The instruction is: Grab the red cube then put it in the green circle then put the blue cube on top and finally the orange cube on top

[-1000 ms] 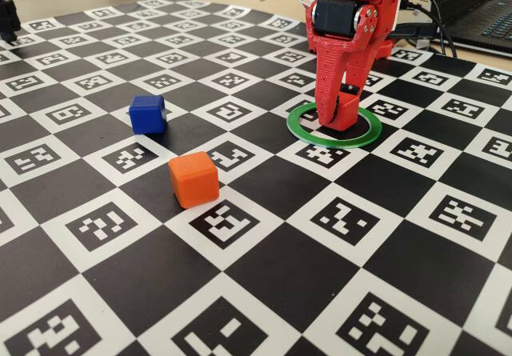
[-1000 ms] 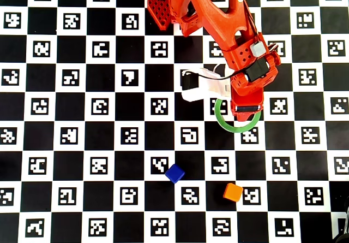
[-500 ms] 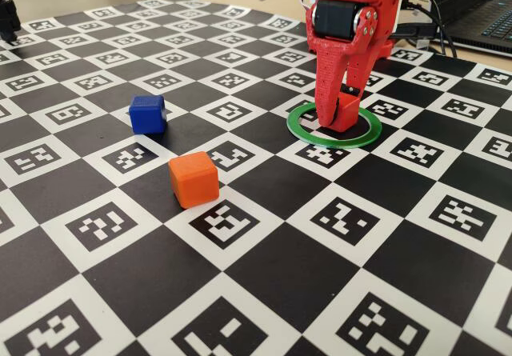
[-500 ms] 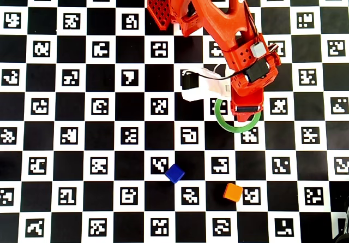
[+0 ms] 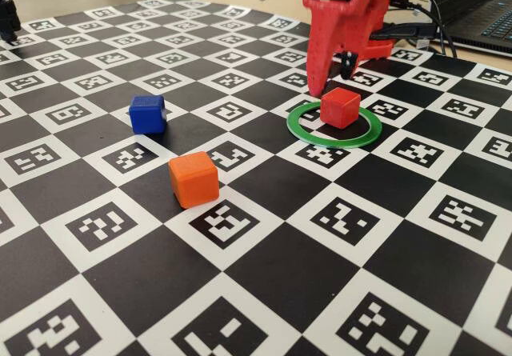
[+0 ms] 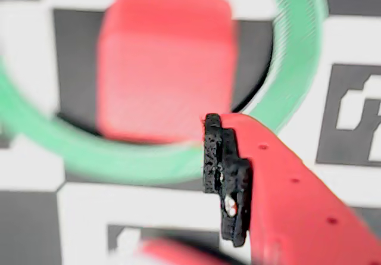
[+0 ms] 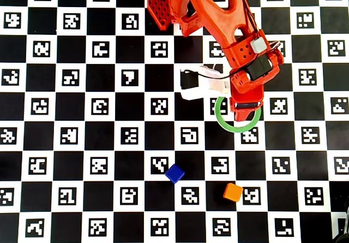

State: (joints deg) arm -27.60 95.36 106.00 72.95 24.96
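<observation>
Tool [image 5: 334, 68] hangs just above the red cube [image 5: 340, 106], fingers spread apart, gripping nothing, not touching the cube. Red cube sits inside the green circle [image 5: 314, 137], flat on the checkered desk [image 5: 264, 292]. Arm comes down steeply from the far side; overhead view has it covering the cube. Blue cube [image 5: 147, 114] and orange cube [image 5: 194, 179] sit well apart from the ring, twd camera-left in the fixed view.

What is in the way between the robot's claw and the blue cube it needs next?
Nothing visible. The gripper hangs open above the red cube in the green circle; only bare checkered board lies toward the blue cube.
</observation>
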